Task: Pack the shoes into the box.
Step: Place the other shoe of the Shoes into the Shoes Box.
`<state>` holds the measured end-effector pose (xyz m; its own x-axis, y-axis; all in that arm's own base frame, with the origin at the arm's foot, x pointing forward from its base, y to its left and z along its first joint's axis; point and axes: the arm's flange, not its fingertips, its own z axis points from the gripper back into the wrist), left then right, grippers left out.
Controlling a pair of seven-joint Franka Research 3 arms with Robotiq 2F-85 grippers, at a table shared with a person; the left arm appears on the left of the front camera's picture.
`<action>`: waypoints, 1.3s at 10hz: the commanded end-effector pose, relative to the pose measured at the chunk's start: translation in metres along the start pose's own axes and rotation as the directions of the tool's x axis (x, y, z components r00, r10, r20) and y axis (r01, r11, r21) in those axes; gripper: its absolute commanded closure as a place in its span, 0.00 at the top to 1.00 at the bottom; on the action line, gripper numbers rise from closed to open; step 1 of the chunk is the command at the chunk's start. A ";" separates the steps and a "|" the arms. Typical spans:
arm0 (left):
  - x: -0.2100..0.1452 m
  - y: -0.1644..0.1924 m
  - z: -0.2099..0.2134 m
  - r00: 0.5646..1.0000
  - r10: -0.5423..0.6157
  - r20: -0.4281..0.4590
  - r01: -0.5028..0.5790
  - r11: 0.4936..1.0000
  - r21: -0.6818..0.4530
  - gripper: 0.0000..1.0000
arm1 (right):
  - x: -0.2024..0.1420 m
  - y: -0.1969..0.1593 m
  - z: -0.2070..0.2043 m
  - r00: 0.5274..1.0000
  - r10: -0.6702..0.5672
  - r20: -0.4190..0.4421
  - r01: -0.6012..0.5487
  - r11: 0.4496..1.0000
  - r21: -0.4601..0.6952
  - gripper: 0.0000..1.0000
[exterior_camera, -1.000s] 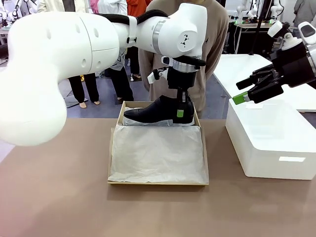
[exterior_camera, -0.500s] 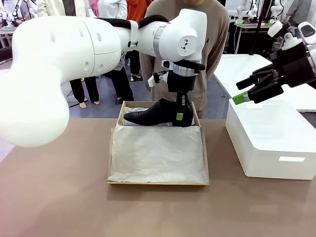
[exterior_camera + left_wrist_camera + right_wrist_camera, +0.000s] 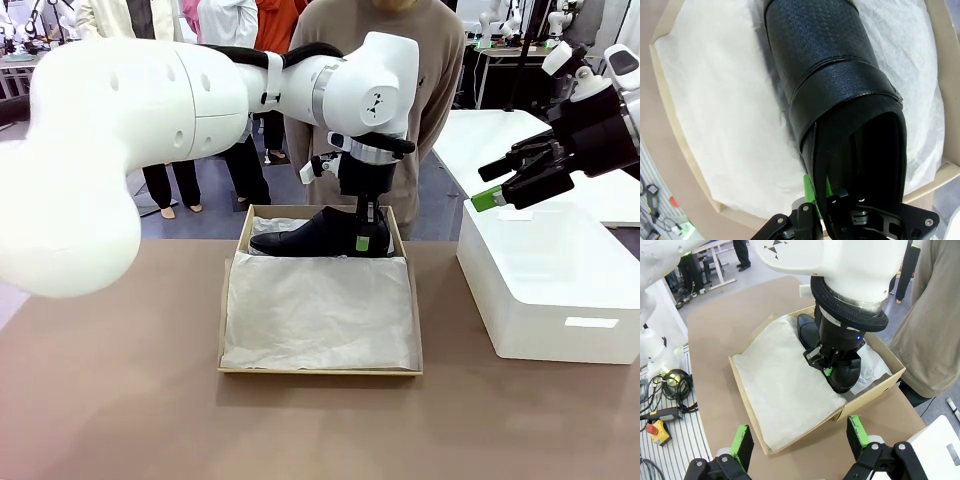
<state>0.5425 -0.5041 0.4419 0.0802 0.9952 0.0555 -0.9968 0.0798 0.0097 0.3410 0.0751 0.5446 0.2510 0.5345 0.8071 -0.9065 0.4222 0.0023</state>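
Note:
One glossy black shoe lies along the far end of the tan cardboard box, toe toward picture left, on white tissue paper. My left gripper comes down from above and is shut on the shoe's heel collar. In the left wrist view a green pad presses the outside of the shoe at the heel opening; the other finger is hidden inside. My right gripper hangs open to the right, above the white bin. The right wrist view looks down between that gripper's fingers at the box and the shoe.
A large white open-topped bin stands on the table to the right of the box. A person in a tan top stands at the far edge, right behind the box. Brown tabletop lies bare in front and to the left.
My left gripper has come down a little with the shoe, which now sits lower in the box's far end. The right arm has not moved.

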 end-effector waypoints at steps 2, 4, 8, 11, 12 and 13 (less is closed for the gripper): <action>0.008 0.006 -0.008 0.999 0.033 0.040 -0.031 0.998 -0.051 0.00 | -0.001 -0.002 -0.004 0.999 0.021 0.038 -0.021 1.000 0.007 1.00; 0.010 0.004 -0.017 0.998 0.042 0.044 -0.040 0.998 -0.053 0.00 | -0.001 -0.002 -0.004 0.999 0.021 0.038 -0.021 1.000 0.007 1.00; 0.010 0.002 -0.022 0.998 0.044 0.038 -0.041 0.998 -0.056 0.00 | -0.001 -0.002 -0.004 0.999 0.021 0.038 -0.021 1.000 0.007 1.00; 0.011 0.002 -0.021 0.999 0.037 0.012 -0.037 0.999 -0.034 0.38 | -0.001 -0.002 -0.004 0.999 0.021 0.038 -0.021 1.000 0.007 1.00; 0.013 0.001 -0.010 0.999 0.047 0.010 -0.047 0.998 -0.042 0.58 | -0.001 -0.002 -0.004 0.999 0.021 0.038 -0.021 1.000 0.007 1.00; 0.015 0.000 0.006 0.998 0.061 0.010 -0.061 0.997 -0.054 0.78 | -0.001 -0.002 -0.004 0.999 0.021 0.038 -0.021 1.000 0.007 1.00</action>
<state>0.5494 -0.4972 0.4326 0.0658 0.9958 0.0634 -0.9967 0.0686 -0.0440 0.3409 0.0752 0.5446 0.2529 0.5294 0.8098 -0.9062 0.4228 0.0066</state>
